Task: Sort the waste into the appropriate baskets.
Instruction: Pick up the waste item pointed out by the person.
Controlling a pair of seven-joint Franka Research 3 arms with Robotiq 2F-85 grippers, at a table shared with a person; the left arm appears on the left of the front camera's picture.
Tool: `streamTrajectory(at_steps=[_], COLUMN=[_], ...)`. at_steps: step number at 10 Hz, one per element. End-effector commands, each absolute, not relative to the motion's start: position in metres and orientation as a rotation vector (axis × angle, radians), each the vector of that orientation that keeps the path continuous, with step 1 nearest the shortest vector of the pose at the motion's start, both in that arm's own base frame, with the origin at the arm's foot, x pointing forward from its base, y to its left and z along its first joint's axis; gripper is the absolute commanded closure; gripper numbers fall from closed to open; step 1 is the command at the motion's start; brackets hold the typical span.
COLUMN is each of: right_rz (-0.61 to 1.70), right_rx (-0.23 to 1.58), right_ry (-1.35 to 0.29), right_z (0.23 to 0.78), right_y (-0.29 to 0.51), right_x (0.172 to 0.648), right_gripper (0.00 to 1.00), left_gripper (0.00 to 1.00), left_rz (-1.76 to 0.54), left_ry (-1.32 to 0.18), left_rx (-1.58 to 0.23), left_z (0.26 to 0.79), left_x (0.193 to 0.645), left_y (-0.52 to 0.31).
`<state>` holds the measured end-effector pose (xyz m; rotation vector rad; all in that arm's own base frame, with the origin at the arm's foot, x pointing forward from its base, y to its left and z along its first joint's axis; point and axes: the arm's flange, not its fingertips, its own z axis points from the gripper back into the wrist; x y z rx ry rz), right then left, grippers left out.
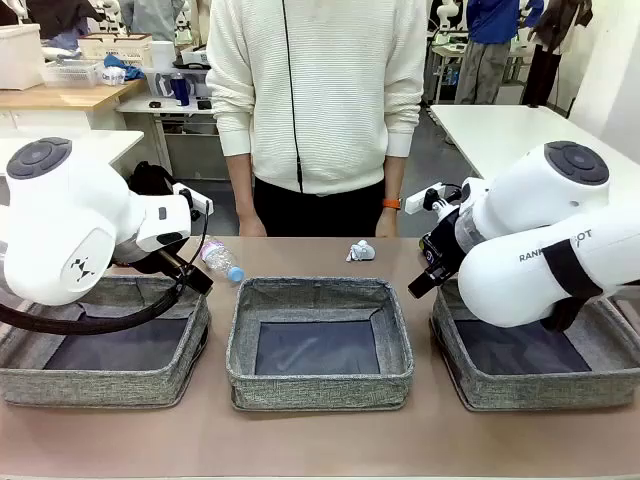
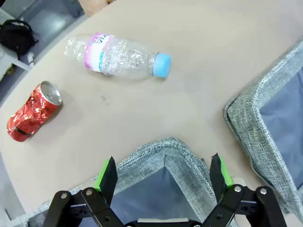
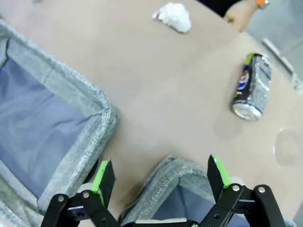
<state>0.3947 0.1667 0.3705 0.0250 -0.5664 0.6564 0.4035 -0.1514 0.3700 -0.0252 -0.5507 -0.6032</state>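
Note:
A clear bottle (image 2: 120,57) with a blue cap and pink label lies on its side on the table, also seen as the bottle (image 1: 222,260) behind the left basket (image 1: 100,385). A crushed red can (image 2: 33,111) lies near it. My left gripper (image 2: 163,177) hangs open over that basket's far corner (image 2: 161,151), holding nothing. A white paper wad (image 3: 173,16) lies beyond the middle basket and a black can (image 3: 252,85) beyond the right basket (image 3: 165,177). Above its corner my right gripper (image 3: 161,179) is open and empty. The middle basket (image 1: 320,385) has nothing in it.
A person in a white top stands at the far edge, hands (image 1: 388,222) resting by the table. The paper wad (image 1: 361,250) lies just in front of them. Both white arms (image 1: 70,230) crowd the table's left and right sides.

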Motion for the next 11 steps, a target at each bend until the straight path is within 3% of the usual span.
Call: streamTrajectory(at_steps=[1,11], right_rz=[0.656,0.656], right_rx=[0.025,0.025], right_ry=[-0.567,-0.567], right_z=[0.3706,0.3706], right_y=[0.1667,0.1667], right_x=[0.3947,0.3947], right_gripper=[0.0,0.0], left_gripper=[0.0,0.0], left_rz=[-0.603,-0.603], left_ry=[-0.551,-0.551], left_rx=[-0.025,-0.025], left_z=[0.37,0.37], left_x=[0.4034,0.4034], left_y=[-0.1514,-0.1514])
